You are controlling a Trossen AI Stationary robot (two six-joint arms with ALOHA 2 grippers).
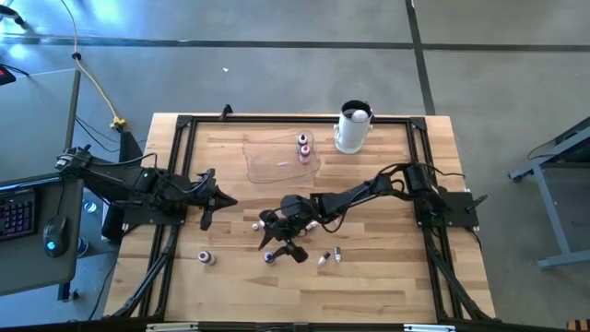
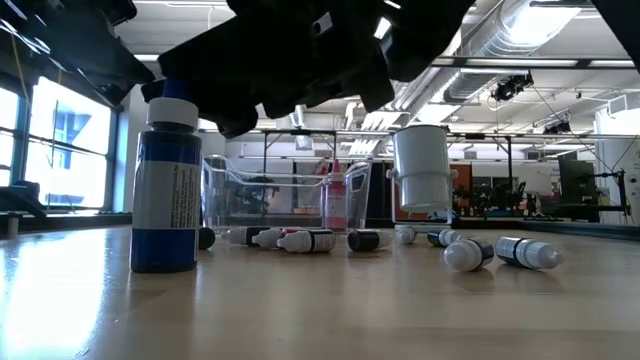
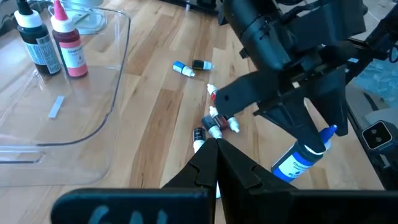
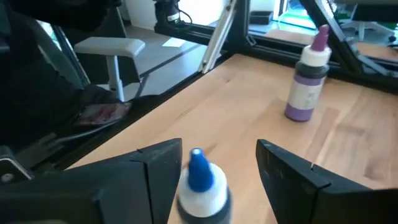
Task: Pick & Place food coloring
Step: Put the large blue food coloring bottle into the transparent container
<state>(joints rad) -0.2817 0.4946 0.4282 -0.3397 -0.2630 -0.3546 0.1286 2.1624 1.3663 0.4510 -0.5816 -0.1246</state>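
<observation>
A blue food coloring bottle (image 1: pixel 269 256) (image 2: pixel 165 190) (image 3: pixel 298 160) stands upright on its base on the wooden table. My right gripper (image 1: pixel 281 247) (image 4: pixel 217 165) hangs over it, open, one finger on each side of its blue-tipped cap (image 4: pixel 199 171). Several tiny bottles (image 3: pixel 214 121) (image 2: pixel 300 240) lie on their sides nearby. A purple bottle (image 4: pixel 306 84) (image 1: pixel 206 258) stands alone toward the near left. My left gripper (image 1: pixel 221 201) (image 3: pixel 214 155) is shut, just left of the lying bottles, and I see it touching nothing. My right gripper stands around the blue bottle's cap from above, slanting down. One finger (image 4: pixel 158 165) is close beside the bottle's white shoulder (image 4: pixel 186 193); whether it touches cannot be told. The other finger (image 4: pixel 286 171) is clearly apart. The bottle stays upright on the table.
A clear plastic tray (image 1: pixel 267 166) (image 3: pixel 112 74) at the far middle holds a dark bottle (image 3: pixel 37 43) and a red one (image 3: pixel 68 43), both upright. A large white cylindrical container (image 1: pixel 353 127) (image 2: pixel 421 165) stands right of it. Two more small bottles (image 1: pixel 330 257) lie right of the gripper.
</observation>
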